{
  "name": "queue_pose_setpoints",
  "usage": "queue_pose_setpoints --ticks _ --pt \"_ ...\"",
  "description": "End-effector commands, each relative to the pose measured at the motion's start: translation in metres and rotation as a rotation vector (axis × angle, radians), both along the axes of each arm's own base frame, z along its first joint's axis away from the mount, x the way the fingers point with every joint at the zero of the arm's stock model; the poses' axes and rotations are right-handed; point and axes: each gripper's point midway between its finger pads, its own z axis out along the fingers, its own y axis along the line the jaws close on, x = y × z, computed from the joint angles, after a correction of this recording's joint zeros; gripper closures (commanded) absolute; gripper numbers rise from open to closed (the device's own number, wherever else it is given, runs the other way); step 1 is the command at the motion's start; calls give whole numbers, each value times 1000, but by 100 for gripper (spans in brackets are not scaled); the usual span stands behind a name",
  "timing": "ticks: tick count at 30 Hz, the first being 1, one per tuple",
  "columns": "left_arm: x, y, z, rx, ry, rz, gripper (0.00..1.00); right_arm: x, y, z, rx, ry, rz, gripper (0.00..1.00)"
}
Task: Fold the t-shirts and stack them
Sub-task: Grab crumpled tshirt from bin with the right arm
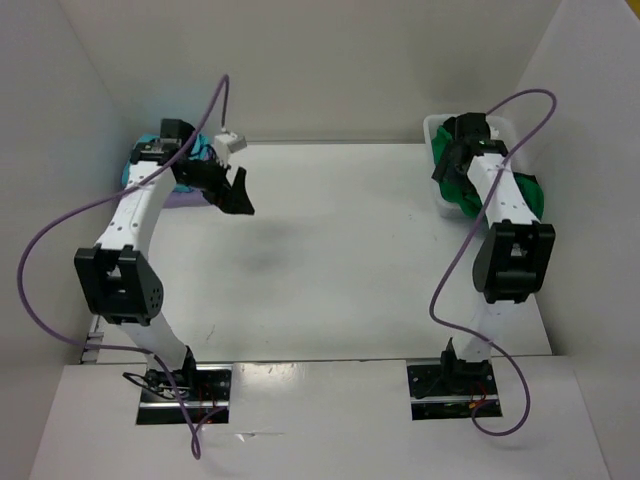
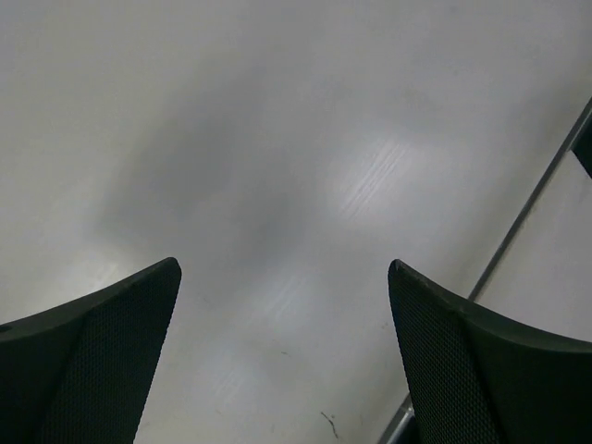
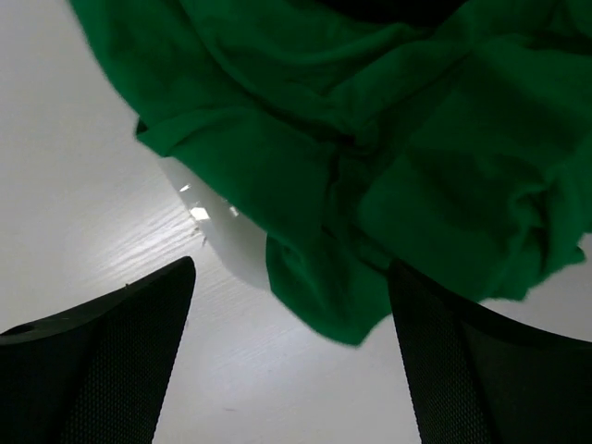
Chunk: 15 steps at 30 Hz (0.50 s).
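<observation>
While both arms reach toward the top of the overhead view, the left gripper [image 2: 284, 263] hangs with its jaws spread wide over the bare white table [image 2: 277, 111], holding nothing. At upper left the turquoise shirt [image 1: 203, 152] lies in the lavender bin, partly hidden under that arm. At upper right the right gripper [image 3: 291, 264] is spread wide too, gripping nothing, close over the crumpled green shirt [image 3: 370, 139], which spills over the rim of the white bin [image 1: 432, 126].
</observation>
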Motion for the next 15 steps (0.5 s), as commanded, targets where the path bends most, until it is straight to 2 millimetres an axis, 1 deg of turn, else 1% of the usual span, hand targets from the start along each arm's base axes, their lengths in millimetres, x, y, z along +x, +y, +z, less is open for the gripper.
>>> queue_pose_setpoints --ticks 1,2,3,4,5,6,9,10,11,12,13,14,15 --pt "2 2 -39 13 69 28 1 29 -7 -5 -36 -26 26 12" --pt "4 7 -42 45 69 49 1 32 -16 -10 -23 -25 -8 12" --pt "2 9 -44 59 72 58 1 35 -21 -14 -24 -28 -19 15" --pt "3 11 -45 69 71 64 1 39 -24 -17 -7 -38 -27 16" --pt "3 11 -45 69 71 64 1 41 -22 -21 21 -43 -14 18" --pt "3 11 -45 69 71 64 1 43 -28 -23 20 -54 -24 21" --pt "3 11 -45 69 71 64 1 46 -24 -22 36 -67 -9 38" --pt "5 13 -50 79 82 70 1 45 -24 -20 35 -76 -9 49" --pt "5 13 -50 79 82 70 1 46 -22 -21 42 -77 -3 52" --pt "5 14 -51 88 82 76 1 45 -22 -16 41 -87 -3 53" --pt "6 14 -55 89 92 75 1 46 -22 -9 38 -107 -2 59" --pt "7 16 -56 99 92 82 1 45 -22 -13 39 -98 -3 67" --pt "7 16 -56 99 92 82 1 44 -22 -8 38 -107 -2 78"
